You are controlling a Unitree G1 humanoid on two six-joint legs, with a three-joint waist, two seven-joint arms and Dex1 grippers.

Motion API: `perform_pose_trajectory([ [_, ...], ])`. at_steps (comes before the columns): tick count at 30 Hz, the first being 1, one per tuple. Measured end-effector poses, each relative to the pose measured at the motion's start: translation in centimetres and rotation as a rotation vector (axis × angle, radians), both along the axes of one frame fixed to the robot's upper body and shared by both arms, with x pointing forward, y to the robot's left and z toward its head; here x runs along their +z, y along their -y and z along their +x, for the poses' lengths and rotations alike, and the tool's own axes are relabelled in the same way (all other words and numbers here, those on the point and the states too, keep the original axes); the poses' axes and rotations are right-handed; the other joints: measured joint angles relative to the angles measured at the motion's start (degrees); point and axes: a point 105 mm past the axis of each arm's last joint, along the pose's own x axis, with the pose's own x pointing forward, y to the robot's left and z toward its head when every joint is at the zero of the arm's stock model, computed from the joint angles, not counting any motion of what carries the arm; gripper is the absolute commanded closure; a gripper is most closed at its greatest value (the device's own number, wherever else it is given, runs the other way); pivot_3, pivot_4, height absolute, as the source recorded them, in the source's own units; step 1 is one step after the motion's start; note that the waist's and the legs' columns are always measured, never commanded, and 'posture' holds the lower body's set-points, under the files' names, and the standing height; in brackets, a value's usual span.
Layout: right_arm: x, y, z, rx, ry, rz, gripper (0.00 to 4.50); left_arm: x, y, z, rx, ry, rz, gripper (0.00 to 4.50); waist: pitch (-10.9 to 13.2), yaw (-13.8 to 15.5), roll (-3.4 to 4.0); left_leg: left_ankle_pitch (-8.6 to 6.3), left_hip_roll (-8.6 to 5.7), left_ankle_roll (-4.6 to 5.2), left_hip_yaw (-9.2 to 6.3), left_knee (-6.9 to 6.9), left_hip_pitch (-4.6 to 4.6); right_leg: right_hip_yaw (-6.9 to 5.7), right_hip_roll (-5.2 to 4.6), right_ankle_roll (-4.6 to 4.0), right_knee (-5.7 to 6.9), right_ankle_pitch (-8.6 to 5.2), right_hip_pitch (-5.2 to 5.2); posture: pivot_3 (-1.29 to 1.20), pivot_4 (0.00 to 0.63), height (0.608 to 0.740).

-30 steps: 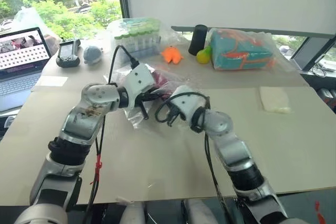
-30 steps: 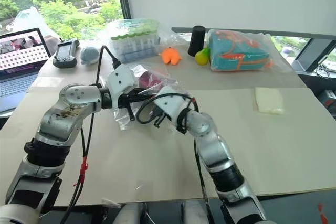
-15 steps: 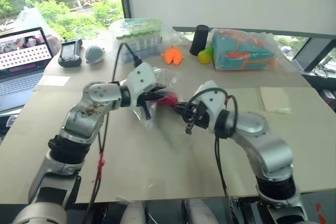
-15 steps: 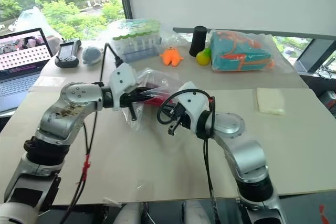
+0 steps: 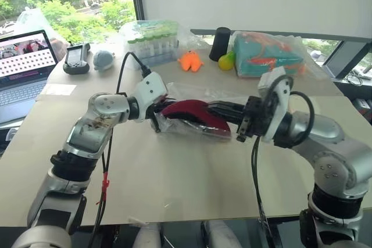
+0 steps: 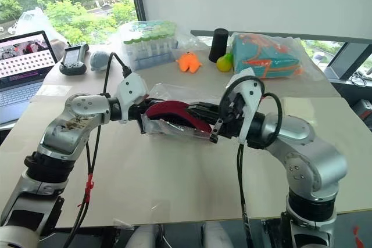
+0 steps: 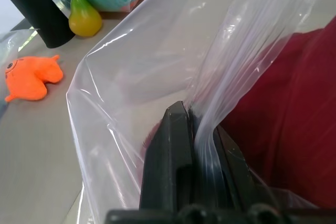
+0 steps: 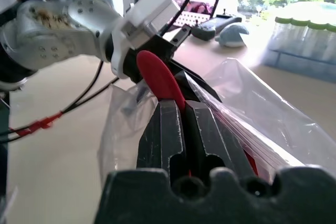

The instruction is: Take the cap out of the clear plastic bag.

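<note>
1. We're seeing the left gripper (image 5: pixel 158 112) pinching the film of the clear plastic bag (image 5: pixel 192 98) at its left end — fingers (image 7: pixel 173 156) together on the plastic, per the left wrist view.
2. The right gripper (image 5: pixel 224 110) is clamping the brim of the cap (image 5: pixel 195 114) from the right — fingers (image 8: pixel 168 135) closed on the red edge.
3. The cap is hanging above the table (image 5: pixel 174 178) between the two grippers, with the bag draped around it.
4. We're not reading any brand or text on cap or bag.
5. The laptop (image 5: pixel 23 62) screen is showing rows of small dots — illegible.
</note>
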Motion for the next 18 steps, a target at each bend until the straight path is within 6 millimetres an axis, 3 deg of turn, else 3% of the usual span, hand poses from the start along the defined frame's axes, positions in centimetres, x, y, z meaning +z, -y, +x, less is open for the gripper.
perform_pose_trajectory([
  [8,2.3,0.8,0.8,-0.024,-0.025,0.151,4.46,0.3,-0.4,0.2,0.018,0.017,-0.003,4.50,0.0,0.0,0.01,0.00,0.01,0.00,0.01,0.00,-0.01,0.01,0.00,-0.01,-0.01,0.01,-0.02,0.00,0.150,0.740],
  [18,-1.2,-1.6,1.9,-0.103,0.180,-0.314,4.46,-2.8,-0.8,-0.5,-0.038,0.095,0.150,4.50,0.0,0.1,0.05,0.00,-0.01,0.00,0.09,-0.01,-0.01,0.04,-0.05,0.00,-0.06,-0.01,-0.05,0.00,0.150,0.740],
])
